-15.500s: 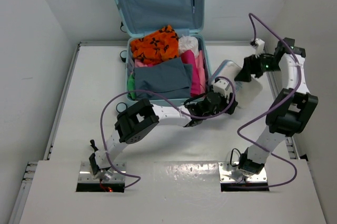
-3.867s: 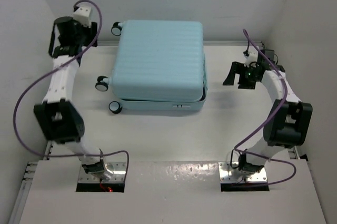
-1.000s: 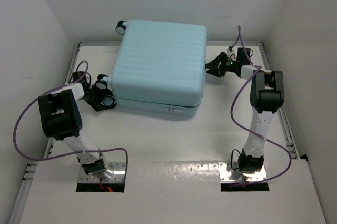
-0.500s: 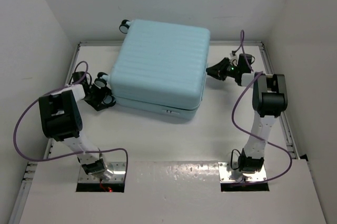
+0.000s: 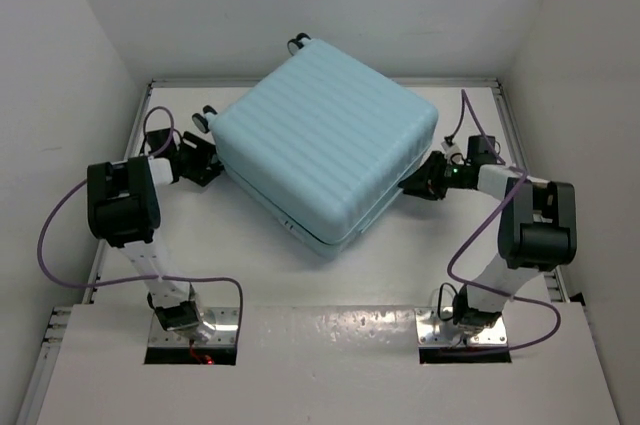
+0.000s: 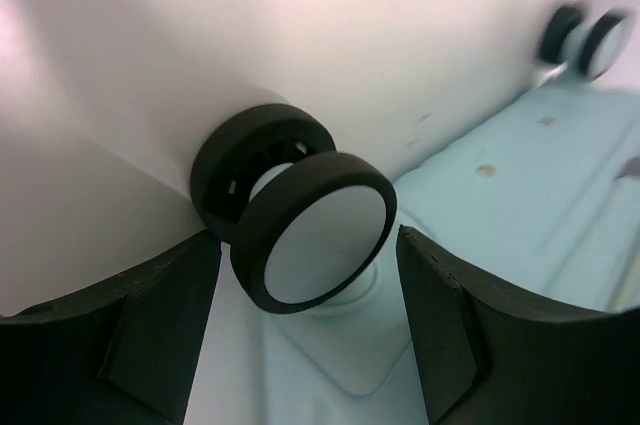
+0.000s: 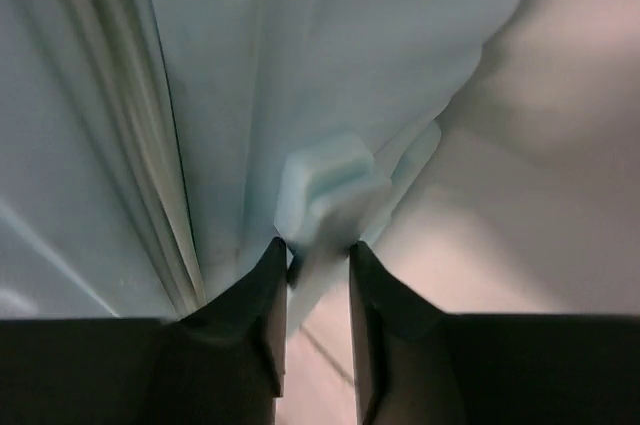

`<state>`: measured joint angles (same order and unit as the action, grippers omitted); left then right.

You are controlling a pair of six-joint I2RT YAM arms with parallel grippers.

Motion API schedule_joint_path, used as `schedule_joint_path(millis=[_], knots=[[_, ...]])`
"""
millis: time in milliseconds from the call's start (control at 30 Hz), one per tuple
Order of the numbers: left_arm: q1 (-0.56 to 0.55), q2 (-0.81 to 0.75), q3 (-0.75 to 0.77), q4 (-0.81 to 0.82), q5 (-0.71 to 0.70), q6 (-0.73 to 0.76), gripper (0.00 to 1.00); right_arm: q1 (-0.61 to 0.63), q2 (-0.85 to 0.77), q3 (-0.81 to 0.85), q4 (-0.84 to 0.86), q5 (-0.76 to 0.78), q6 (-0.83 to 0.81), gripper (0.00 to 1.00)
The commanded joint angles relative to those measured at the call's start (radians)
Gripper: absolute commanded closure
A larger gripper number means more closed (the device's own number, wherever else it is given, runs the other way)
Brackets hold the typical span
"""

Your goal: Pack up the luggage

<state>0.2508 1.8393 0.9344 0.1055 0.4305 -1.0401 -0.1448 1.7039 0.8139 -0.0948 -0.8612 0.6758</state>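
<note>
The luggage lies shut on the table, turned corner-on like a diamond, its ribbed pale aqua shell up. My left gripper is at its left corner. In the left wrist view my left gripper is open, with a black double wheel between the fingers and a gap on each side. My right gripper is at the luggage's right edge. In the right wrist view my right gripper has narrow jaws shut on the luggage's aqua carry handle.
Two more black wheels show, one near my left arm and one at the far corner. White walls close in the table on the left, back and right. Purple cables loop from both arms over the table.
The luggage has swung clockwise from nearly square to corner-on. My right gripper moved nearer with its edge and narrowed its jaws; my left gripper shifted slightly farther back with the wheel.
</note>
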Motion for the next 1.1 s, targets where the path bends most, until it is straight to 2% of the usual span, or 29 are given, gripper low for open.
schedule_joint_path(millis=[0,33,100,233,267,300,367,400,467,533,633,667,767,800,867,900,967,1033,1067], knots=[[-0.105,0.138,0.053,0.155,0.04,-0.089,0.26,0.002,-0.088,0.025,-0.359,-0.203,-0.278,0.65],[-0.117,0.161,0.12,0.166,0.03,-0.098,0.29,-0.042,-0.099,0.056,-0.473,-0.2,-0.304,0.61],[-0.128,0.211,0.209,0.18,0.02,-0.112,0.29,-0.099,-0.119,0.095,-0.56,-0.196,-0.425,0.58],[-0.137,0.362,0.47,0.168,-0.074,-0.071,0.29,-0.251,-0.142,0.183,-0.842,-0.157,-0.654,0.57],[-0.137,0.371,0.545,0.155,-0.097,-0.055,0.2,-0.274,-0.144,0.236,-0.909,-0.15,-0.668,0.57],[-0.137,0.371,0.569,0.145,-0.119,-0.045,0.16,-0.35,-0.153,0.255,-0.96,-0.128,-0.735,0.57],[-0.099,0.35,0.583,0.131,-0.15,-0.032,0.07,-0.401,-0.151,0.306,-1.002,-0.118,-0.783,0.57],[-0.085,0.333,0.583,0.119,-0.15,-0.023,0.06,-0.468,-0.159,0.333,-1.023,-0.11,-0.803,0.57],[-0.035,0.293,0.541,0.109,-0.138,-0.023,0.05,-0.51,-0.168,0.359,-1.011,-0.093,-0.797,0.57],[0.004,0.217,0.476,0.088,-0.128,-0.014,0.05,-0.556,-0.181,0.331,-0.855,-0.046,-0.684,0.57],[0.076,0.074,0.364,0.045,-0.099,0.005,0.05,-0.541,-0.167,0.269,-0.503,0.033,-0.439,0.6],[0.102,0.037,0.339,0.019,-0.082,0.046,0.07,-0.529,-0.152,0.255,-0.453,0.05,-0.358,0.62],[0.12,-0.095,0.221,-0.133,-0.049,0.139,0.22,-0.437,-0.07,0.252,-0.268,0.114,-0.239,0.63],[0.12,-0.126,0.136,-0.156,-0.011,0.161,0.35,-0.373,-0.052,0.261,-0.24,0.14,-0.22,0.63],[0.12,-0.181,0.042,-0.19,0.014,0.195,0.48,-0.336,0.034,0.287,-0.131,0.192,-0.146,0.64],[0.092,-0.224,-0.041,-0.205,0.027,0.205,0.62,-0.294,0.086,0.307,-0.052,0.198,-0.127,0.64],[0.058,-0.252,-0.109,-0.217,0.027,0.216,0.82,-0.253,0.202,0.356,-0.02,0.212,-0.059,0.66],[-0.006,-0.252,-0.175,-0.217,0.036,0.192,1.0,-0.234,0.252,0.411,0.045,0.205,-0.027,0.67],[-0.027,-0.252,-0.189,-0.217,0.036,0.18,1.0,-0.205,0.278,0.432,0.038,0.208,-0.031,0.69]])
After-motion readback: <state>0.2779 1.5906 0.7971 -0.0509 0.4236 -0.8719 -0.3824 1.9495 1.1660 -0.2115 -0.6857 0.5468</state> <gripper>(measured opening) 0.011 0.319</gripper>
